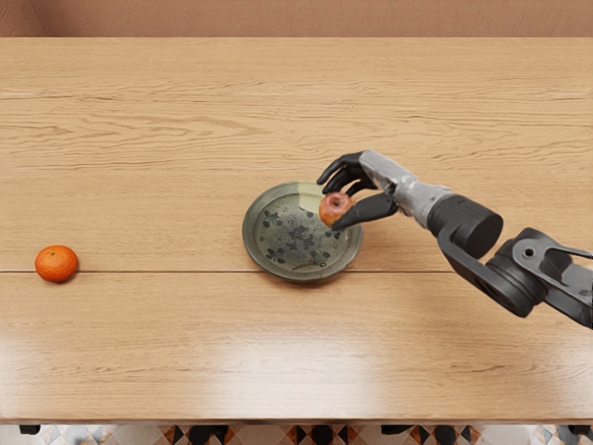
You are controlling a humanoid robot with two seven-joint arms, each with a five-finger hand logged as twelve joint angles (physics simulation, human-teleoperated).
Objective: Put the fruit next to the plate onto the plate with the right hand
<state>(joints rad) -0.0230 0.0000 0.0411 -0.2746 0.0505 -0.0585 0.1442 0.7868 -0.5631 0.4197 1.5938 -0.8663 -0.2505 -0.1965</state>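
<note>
A small red-orange fruit (334, 208) hangs over the right side of a grey-green mottled plate (278, 243) at the table's middle. My right hand (348, 192) reaches in from the right edge, its dark fingers curled around the fruit from above and its thumb pressing from below. Whether the fruit touches the plate I cannot tell. No left arm shows in the head view.
An orange (56, 263) lies far to the left, near the table's left edge. The wooden table (296, 111) stretches wide around the plate, with its front edge near the bottom of the picture.
</note>
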